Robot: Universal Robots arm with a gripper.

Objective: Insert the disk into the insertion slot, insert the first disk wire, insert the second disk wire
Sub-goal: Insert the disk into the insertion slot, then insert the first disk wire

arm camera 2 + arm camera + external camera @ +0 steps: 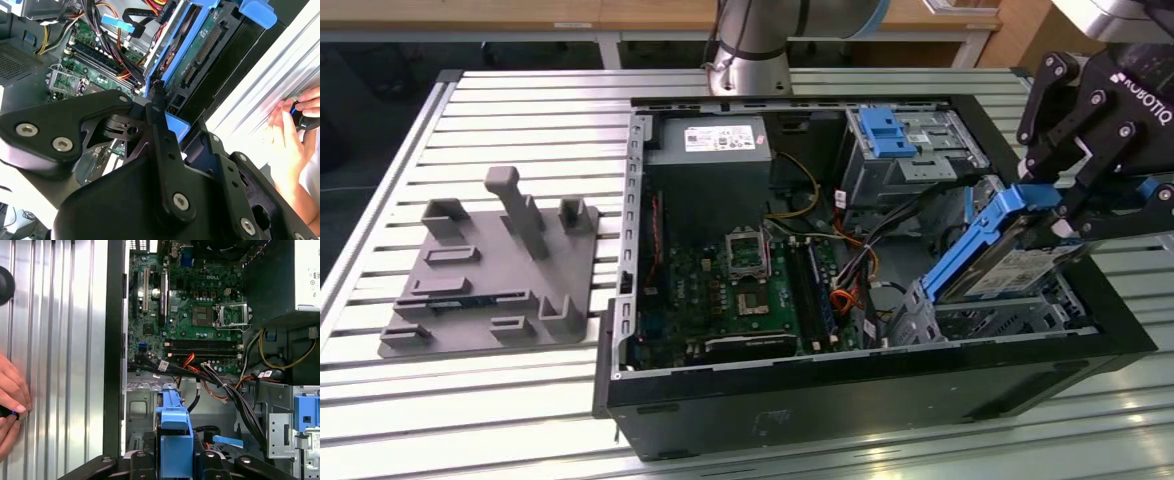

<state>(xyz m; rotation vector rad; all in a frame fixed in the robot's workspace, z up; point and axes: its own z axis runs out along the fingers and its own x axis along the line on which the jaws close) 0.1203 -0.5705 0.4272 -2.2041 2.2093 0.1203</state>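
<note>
My gripper is shut on the disk, a silver drive in a bright blue carrier. I hold it steeply tilted, with its lower end dipping into the insertion slot, the low perforated metal cage at the case's corner on the exterior view's right. In the first wrist view the carrier's blue edge stands between my fingers above the cage. The second wrist view shows the disk's green circuit-board underside. The disk wires, a black cable with a blue tab and a black plug with coloured leads, lie by the insertion slot.
The open computer case holds a motherboard, a power supply and a taller grey cage with a blue bracket. A grey fixture lies on the slatted table on the exterior view's left. A person's hands rest beside the case.
</note>
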